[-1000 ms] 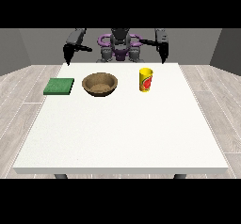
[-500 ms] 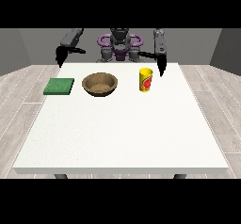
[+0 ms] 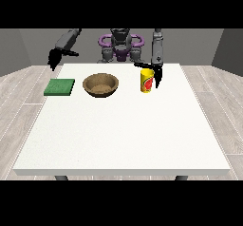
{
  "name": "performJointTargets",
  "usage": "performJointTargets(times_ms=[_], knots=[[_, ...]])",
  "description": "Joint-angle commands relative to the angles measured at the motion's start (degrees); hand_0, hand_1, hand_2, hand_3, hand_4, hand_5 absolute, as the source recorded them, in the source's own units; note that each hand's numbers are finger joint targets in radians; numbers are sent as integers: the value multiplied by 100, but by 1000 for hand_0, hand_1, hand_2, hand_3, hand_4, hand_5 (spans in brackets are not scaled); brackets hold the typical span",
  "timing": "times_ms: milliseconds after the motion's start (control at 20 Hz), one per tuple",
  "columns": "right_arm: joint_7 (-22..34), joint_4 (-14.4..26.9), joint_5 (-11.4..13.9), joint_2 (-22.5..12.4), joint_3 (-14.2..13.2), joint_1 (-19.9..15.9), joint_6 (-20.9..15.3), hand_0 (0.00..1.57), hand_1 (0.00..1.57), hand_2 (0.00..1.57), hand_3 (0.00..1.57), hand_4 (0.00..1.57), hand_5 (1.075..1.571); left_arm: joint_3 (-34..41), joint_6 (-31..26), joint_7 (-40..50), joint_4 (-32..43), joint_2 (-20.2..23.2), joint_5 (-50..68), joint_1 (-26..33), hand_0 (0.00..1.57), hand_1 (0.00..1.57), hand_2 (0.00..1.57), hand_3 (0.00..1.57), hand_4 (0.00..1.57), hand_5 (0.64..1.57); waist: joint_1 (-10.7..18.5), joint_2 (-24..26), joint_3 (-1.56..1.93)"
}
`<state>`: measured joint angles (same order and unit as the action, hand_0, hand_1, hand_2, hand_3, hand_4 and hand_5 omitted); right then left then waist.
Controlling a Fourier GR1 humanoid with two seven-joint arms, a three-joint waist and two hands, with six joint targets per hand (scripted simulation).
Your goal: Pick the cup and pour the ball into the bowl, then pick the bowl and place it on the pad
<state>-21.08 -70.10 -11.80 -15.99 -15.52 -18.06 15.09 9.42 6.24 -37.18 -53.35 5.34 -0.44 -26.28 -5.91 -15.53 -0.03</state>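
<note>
Three things stood in a row along the far part of the table (image 3: 123,135): the pad (image 3: 59,87) at the left, the bowl (image 3: 100,85) in the middle and the cup (image 3: 147,80) at the right. All three rested on the white top, each apart from the next, with the bowl nearer the pad than the cup.

My hand at the view's right (image 3: 156,74) hung down from its arm just beside the cup, on the cup's right and far side. Its fingers pointed down along the cup's right wall, and a dark thumb reached leftward over the far rim. I could not tell whether any of them touched the cup, nor whether the fingers were curled round it or straight. The cup stood upright, yellow with a red mark on its near face. The ball did not show; the cup's inside was hidden from this side.

My hand at the view's left (image 3: 53,59) hung off the far left corner of the table, beyond the pad and well apart from it. Its fingers drooped downward; how wide they stood I could not tell. It held nothing that I could see.

The bowl, brown and round, sat open side up between my two hands, nearer than both, with neither hand close to it.
</note>
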Motion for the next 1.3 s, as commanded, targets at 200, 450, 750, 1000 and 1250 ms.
performJointTargets(times_ms=[200,450,750,1000,1250], knots=[[-29,112,-200,-174,-125,-116,242,0,0,0,0,0,1561,191,630,-535,870,390,-384,-203,1240,1240,1571,1571,474,1442,-161,-78,4],[-297,144,-333,-385,-246,-343,522,0,0,0,0,0,1556,162,1913,-851,1137,446,-1021,-412,1312,1312,1571,1571,833,1511,-489,-641,3],[-109,836,-461,-949,-612,-489,728,0,0,0,0,0,1555,-209,2438,-278,1263,80,-1416,-678,1354,1354,1571,1571,901,1507,-325,-109,7],[-264,1613,-278,-944,-594,48,906,0,0,56,0,0,1558,-893,2593,803,1025,224,-2223,-547,1373,1373,1571,1571,1016,1532,24,986,18],[-323,2331,-96,-1089,-745,174,660,0,0,0,0,0,1560,-1771,2422,2231,825,72,-3205,-948,1397,1397,1571,1571,1091,1571,599,1666,20]])
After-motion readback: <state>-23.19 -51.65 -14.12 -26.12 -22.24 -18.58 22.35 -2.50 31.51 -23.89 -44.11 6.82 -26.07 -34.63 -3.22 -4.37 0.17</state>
